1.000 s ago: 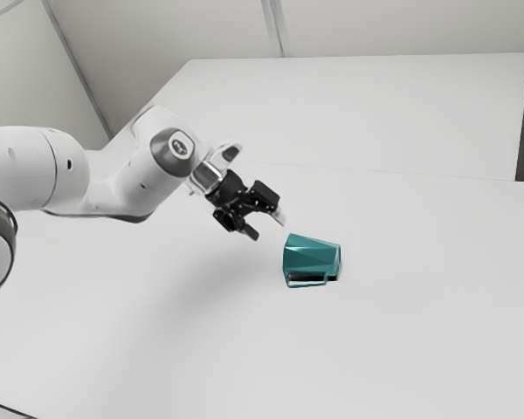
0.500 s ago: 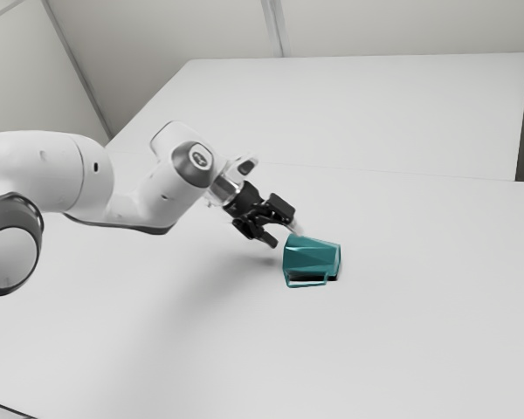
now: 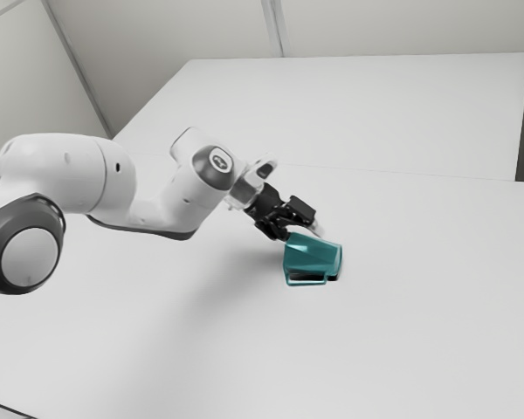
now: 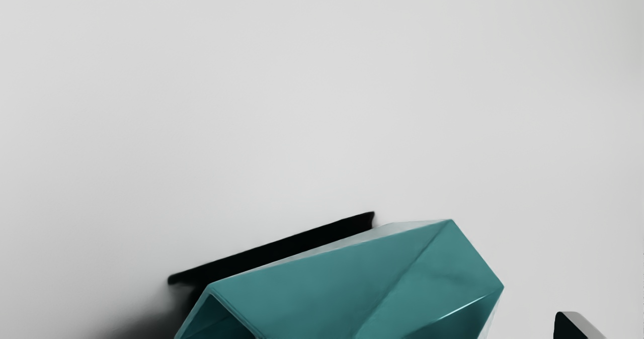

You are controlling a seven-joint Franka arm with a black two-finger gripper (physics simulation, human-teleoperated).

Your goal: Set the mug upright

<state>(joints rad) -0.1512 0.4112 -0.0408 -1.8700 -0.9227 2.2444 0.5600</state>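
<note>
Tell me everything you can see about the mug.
The mug is teal, with flat angular facets and a glossy surface, like glazed ceramic or plastic. It lies on its side on the pale table, not upright. Its squared, loop-shaped handle is along one side, and its opening shows a darker teal inside. The open end effector is right at it; one fingertip stands clear, but I can't tell whether the other touches.
</note>
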